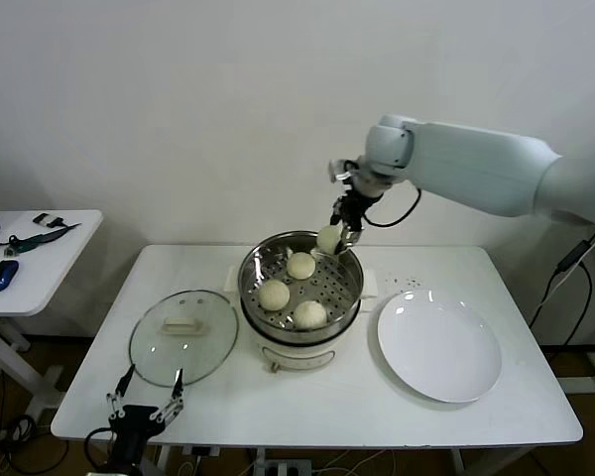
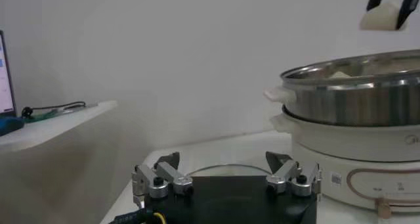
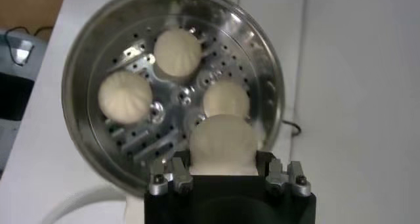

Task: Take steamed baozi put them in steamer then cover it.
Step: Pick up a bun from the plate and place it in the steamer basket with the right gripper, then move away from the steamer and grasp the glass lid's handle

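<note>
Right gripper (image 1: 343, 231) clamps fourth baozi (image 1: 329, 238) above steamer (image 1: 349, 297) back rim, frame centre; bun round, no long axis. Left gripper (image 1: 145, 407) spread, lower left.

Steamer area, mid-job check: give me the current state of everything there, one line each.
steamer: uncovered, three baozi on its perforated floor.
fourth baozi: held above the steamer's back rim, not yet inside.
right gripper: jaws shut on the fourth baozi.
cover: lying flat on the table beside the steamer, handle up.
plate: nothing on it.
left gripper: jaws open, holding nothing, at the table's front edge near the cover.
</note>
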You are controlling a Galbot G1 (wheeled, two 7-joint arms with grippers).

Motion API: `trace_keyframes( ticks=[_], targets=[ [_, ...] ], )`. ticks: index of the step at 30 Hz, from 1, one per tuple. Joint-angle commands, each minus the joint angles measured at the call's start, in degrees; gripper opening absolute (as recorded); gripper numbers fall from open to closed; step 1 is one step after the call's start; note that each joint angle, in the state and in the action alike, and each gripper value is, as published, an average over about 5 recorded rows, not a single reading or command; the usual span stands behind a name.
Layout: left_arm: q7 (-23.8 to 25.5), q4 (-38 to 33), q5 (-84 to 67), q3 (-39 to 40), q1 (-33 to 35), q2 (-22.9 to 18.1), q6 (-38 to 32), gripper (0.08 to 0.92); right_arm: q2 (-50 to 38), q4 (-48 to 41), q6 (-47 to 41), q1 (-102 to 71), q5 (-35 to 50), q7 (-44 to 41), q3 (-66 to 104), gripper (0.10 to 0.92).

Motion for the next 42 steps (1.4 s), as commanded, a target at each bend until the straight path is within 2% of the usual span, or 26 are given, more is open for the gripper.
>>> trace_keyframes(
  ticks=[1, 28, 31, 36, 42],
  targets=[
    [-0.03, 0.01, -0.47, 0.05, -0.38, 0.18, -0.09, 0.823, 5.83, 2.81, -2.77, -1.53, 5.24, 3.96, -6.02, 0.645],
    [-0.04, 0.78, -0.57, 0.02, -0.8, 0.29, -0.35, 0.823, 3.05, -1.88, -3.19, -7.76, -0.71, 6.07, -5.11, 0.66],
    [-0.08, 0.81, -0.56, 0.05, -0.85, 0.29, -0.39, 0.823, 2.83, -1.61, -3.5, -7.64, -0.69, 5.98, -4.56, 0.692],
    [-0.2, 0.78, -0.57, 0.0, -0.98, 0.3, -0.38, 0.823, 1.77, -0.04, -3.96, -7.33, -0.68, 5.86, -3.6, 0.802],
    [-0.2, 0.82, -0.43, 0.01, -0.97, 0.47, -0.36, 0.823, -1.22, 2.0, -3.89, -5.84, -0.87, 5.35, -0.28, 0.823]
  ],
)
